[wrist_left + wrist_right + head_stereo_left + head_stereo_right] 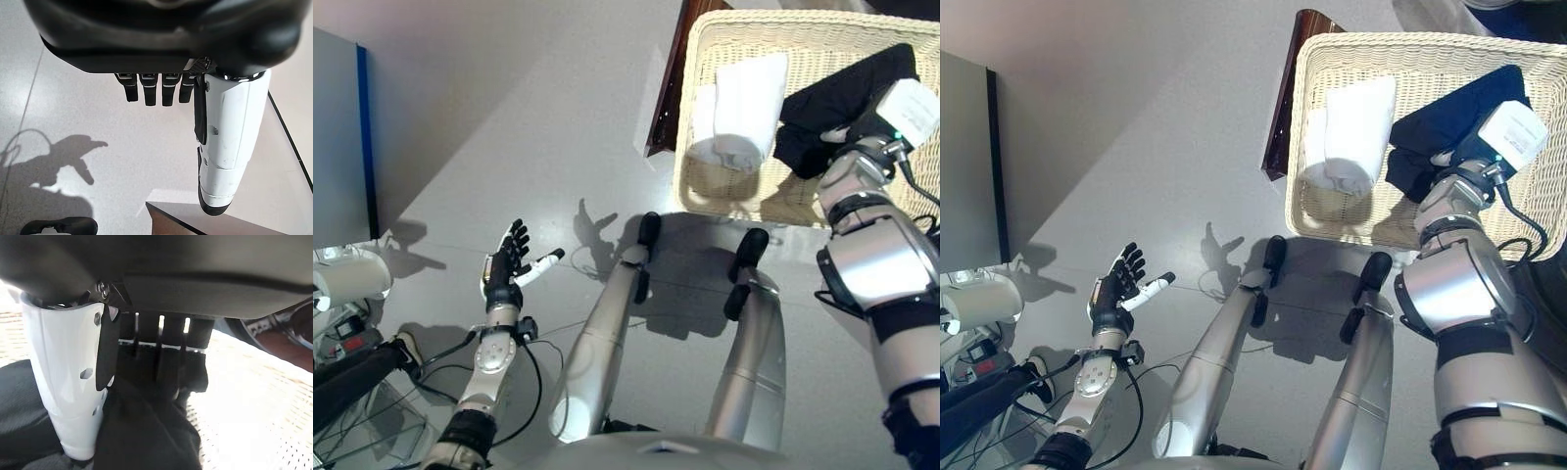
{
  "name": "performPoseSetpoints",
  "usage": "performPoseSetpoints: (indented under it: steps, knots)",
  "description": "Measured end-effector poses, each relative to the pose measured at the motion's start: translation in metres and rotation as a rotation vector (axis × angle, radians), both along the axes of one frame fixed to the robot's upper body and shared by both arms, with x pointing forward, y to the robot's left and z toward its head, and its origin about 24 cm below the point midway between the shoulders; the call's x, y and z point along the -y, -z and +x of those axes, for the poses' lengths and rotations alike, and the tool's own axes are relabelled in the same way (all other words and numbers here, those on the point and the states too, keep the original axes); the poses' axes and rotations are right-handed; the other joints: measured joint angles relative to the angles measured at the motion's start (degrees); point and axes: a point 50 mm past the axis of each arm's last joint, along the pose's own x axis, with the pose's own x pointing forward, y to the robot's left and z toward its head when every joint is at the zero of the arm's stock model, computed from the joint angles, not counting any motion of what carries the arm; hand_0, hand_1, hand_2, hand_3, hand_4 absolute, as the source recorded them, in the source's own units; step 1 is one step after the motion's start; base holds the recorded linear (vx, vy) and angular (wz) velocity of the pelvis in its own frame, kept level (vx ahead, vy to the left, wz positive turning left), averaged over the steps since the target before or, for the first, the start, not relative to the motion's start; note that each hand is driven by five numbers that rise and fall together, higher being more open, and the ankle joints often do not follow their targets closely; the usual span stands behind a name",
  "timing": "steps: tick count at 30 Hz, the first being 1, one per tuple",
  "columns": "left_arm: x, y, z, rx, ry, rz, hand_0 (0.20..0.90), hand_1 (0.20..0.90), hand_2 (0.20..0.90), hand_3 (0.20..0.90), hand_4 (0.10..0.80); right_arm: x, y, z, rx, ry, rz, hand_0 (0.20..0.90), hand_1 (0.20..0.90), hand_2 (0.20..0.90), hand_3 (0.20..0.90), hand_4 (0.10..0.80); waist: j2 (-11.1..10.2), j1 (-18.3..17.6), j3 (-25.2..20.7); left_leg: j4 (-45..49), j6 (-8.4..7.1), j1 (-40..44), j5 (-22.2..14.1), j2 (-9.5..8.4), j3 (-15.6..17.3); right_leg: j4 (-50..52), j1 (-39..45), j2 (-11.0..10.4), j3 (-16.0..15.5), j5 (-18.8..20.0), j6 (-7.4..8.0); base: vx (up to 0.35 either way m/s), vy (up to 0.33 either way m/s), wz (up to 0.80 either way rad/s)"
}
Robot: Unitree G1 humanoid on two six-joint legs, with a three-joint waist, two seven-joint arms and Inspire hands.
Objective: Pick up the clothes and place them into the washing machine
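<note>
A pale wicker basket (689,137) rests on a dark brown wooden stand at the upper right. Inside it lie a white cloth (744,103) and a dark cloth (847,83). My right hand (161,352) is down in the basket on the dark cloth (146,431). Its fingers (168,364) are curling closed on the fabric, and the white-covered thumb (68,382) stands beside a raised fold. Nothing is lifted. My left hand (507,262) hovers open over the bare floor at the lower left, holding nothing.
A grey box with a blue edge (342,137) stands at the far left. The dark brown stand under the basket shows past its left side. White and black equipment (347,294) clutters the lower left corner.
</note>
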Motion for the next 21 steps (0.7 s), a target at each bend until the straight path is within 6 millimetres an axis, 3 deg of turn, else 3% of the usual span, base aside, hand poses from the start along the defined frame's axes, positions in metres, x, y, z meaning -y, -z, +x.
performPoseSetpoints:
  steps: [15,21]
  knots:
    - [-0.002,0.003,-0.001,-0.014,-0.004,0.005,0.900,0.900,0.900,0.900,0.800,-0.008,0.007,0.003,-0.010,-0.018,0.023,0.200,0.200,0.200,0.200,0.300,0.0,-0.2,0.0,1.6,-0.14,0.7,-0.6,0.23,0.3,1.0,0.6,0.6,0.8,0.1,0.05,0.001,0.000,0.00]
    - [-0.005,0.010,-0.005,-0.049,-0.012,0.014,0.900,0.900,0.900,0.900,0.800,-0.013,0.040,-0.001,-0.076,-0.032,0.106,0.200,0.200,0.200,0.200,0.300,0.0,0.0,0.0,-0.4,0.17,5.5,-0.8,0.36,0.7,-2.0,5.4,1.1,1.7,0.6,0.46,0.017,-0.002,-0.10]
